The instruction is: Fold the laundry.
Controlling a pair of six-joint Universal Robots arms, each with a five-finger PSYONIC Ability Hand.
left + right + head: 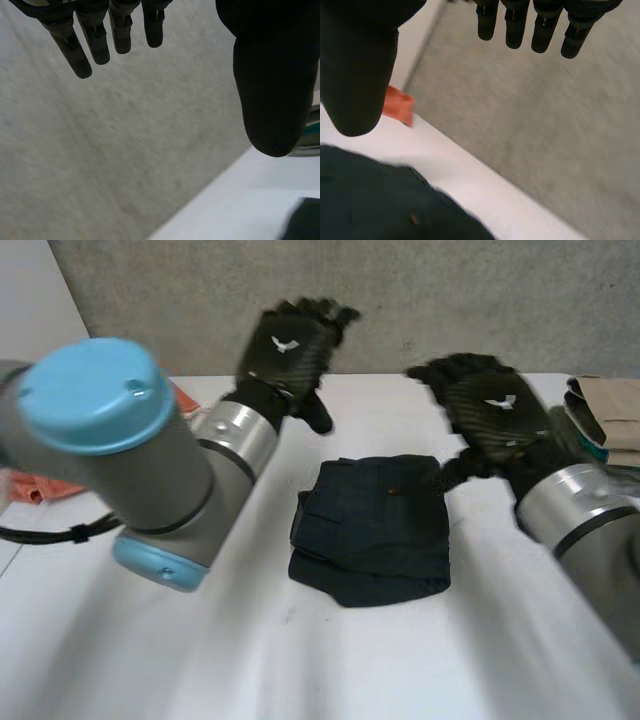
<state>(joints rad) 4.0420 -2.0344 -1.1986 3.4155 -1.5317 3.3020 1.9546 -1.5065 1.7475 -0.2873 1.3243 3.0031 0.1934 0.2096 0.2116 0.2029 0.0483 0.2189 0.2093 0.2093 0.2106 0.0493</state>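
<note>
A dark navy garment [372, 528] lies folded into a compact rectangle in the middle of the white table [300, 660]. My left hand [290, 345] is raised above the table's far side, to the left of the garment, fingers [85, 45] straight and thumb apart, holding nothing. My right hand [490, 410] hovers well above the garment's far right corner, fingers [540, 30] straight, empty. In the right wrist view the navy cloth [380, 200] lies under the palm. A corner of the dark cloth [302, 220] lies beyond the thumb in the left wrist view.
An orange cloth [40, 485] lies at the table's left behind my left arm, and its orange edge [399, 105] is near the far table edge. A stack of folded beige and teal clothes [605, 420] sits at the far right. A grey wall [480, 300] stands behind the table.
</note>
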